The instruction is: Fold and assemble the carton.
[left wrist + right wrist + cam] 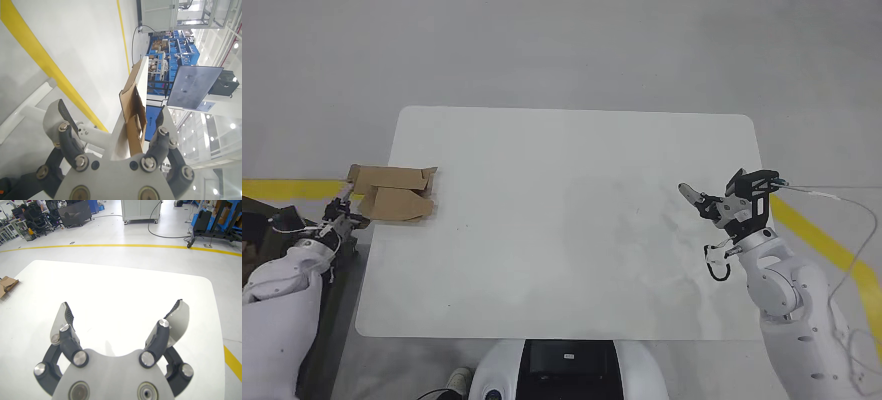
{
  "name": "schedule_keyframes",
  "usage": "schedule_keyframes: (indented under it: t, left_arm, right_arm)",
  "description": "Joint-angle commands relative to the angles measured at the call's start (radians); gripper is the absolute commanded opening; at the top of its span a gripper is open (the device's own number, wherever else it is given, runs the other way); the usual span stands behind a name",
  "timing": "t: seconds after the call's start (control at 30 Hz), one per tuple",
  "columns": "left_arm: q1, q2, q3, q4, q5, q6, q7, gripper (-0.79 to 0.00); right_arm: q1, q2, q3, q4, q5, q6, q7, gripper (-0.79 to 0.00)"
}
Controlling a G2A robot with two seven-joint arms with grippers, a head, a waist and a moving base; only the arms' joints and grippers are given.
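Top cam looks down; wrist cams share table (572, 250).

no readable text; print on blue panel (151, 117) too blurred.

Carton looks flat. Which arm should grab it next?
Probably left. The left claw, open, sits right at the flat carton overhanging the table edge; the right claw is open too, but across the table.

One carton (397, 204) — possibly two — one table (572, 240)
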Motion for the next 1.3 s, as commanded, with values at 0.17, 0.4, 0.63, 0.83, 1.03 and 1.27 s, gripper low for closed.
schedule_keyframes:
  t: [0.17, 0.4, 0.63, 0.83, 1.03, 1.27]
  left_arm:
    - [-0.118, -0.026, 0.053, 0.120, 0.010, -0.033, 0.020, -0.471]
    - [-0.198, -0.043, 0.077, 0.222, 0.018, -0.045, 0.025, -0.785]
    - [-0.263, -0.039, 0.054, 0.272, -0.015, -0.048, -0.003, -0.785]
    - [-0.312, -0.028, 0.034, 0.264, -0.015, -0.072, -0.026, -0.785]
    - [-0.375, -0.035, 0.030, 0.218, -0.052, -0.073, -0.047, -0.785]
    - [-0.444, -0.066, 0.069, 0.159, -0.096, -0.063, -0.063, -0.785]
  right_arm:
    - [0.000, 0.000, 0.000, 0.000, 0.000, 0.000, 0.000, 0.000]
    - [0.000, 0.000, 0.000, 0.000, 0.000, 0.000, 0.000, 0.000]
    - [0.000, 0.000, 0.000, 0.000, 0.000, 0.000, 0.000, 0.000]
    - [0.000, 0.000, 0.000, 0.000, 0.000, 0.000, 0.000, 0.000]
    - [0.000, 0.000, 0.000, 0.000, 0.000, 0.000, 0.000, 0.000]
    - [0.000, 0.000, 0.000, 0.000, 0.000, 0.000, 0.000, 0.000]
